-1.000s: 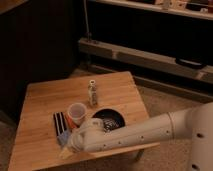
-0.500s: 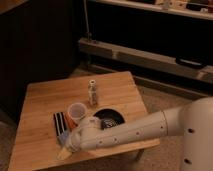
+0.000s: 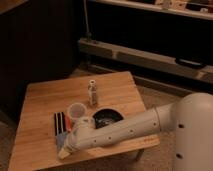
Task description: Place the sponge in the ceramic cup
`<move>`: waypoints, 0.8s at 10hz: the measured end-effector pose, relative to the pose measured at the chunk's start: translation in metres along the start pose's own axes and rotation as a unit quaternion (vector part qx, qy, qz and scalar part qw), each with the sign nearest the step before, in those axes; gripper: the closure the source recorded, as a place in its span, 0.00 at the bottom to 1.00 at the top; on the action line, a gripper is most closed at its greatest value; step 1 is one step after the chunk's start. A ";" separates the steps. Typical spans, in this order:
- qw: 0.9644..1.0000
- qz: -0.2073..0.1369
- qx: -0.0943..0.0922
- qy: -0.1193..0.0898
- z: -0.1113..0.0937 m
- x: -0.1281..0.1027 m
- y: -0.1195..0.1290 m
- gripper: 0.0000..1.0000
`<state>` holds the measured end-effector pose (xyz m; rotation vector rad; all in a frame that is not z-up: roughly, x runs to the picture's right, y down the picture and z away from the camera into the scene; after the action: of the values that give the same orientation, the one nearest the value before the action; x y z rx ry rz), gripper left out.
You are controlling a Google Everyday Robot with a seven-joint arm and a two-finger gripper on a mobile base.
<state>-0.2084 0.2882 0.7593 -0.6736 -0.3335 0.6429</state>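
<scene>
The ceramic cup (image 3: 76,111) is small and white and stands upright near the middle of the wooden table (image 3: 42,97). The sponge (image 3: 60,140) shows as a light-blue patch near the table's front left, just below a striped flat rectangle. My gripper (image 3: 65,149) is down at the sponge, at the end of the white arm (image 3: 125,131) that reaches in from the right. The arm's wrist sits just in front of the cup. The gripper covers part of the sponge, and contact cannot be made out.
A black-and-white striped flat rectangle with an orange edge (image 3: 60,124) lies left of the cup. A wide black bowl (image 3: 109,118) sits right of the cup, partly under the arm. A slim clear shaker bottle (image 3: 92,92) stands behind them. The table's front edge is close to the gripper.
The arm has come down a little at the table's front, past the bowl. The gripper has moved further down over the sponge. The cup, bowl and shaker have not moved.
</scene>
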 end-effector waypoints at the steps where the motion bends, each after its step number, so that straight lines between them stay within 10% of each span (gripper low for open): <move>1: 1.000 0.003 0.000 0.002 0.000 0.000 0.000 0.76; 4: 1.000 0.013 0.005 0.008 -0.003 0.004 -0.002 0.98; 8: 0.999 0.029 0.034 -0.006 -0.035 0.009 -0.016 0.98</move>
<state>-0.1776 0.2680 0.7455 -0.6170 -0.3031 0.7106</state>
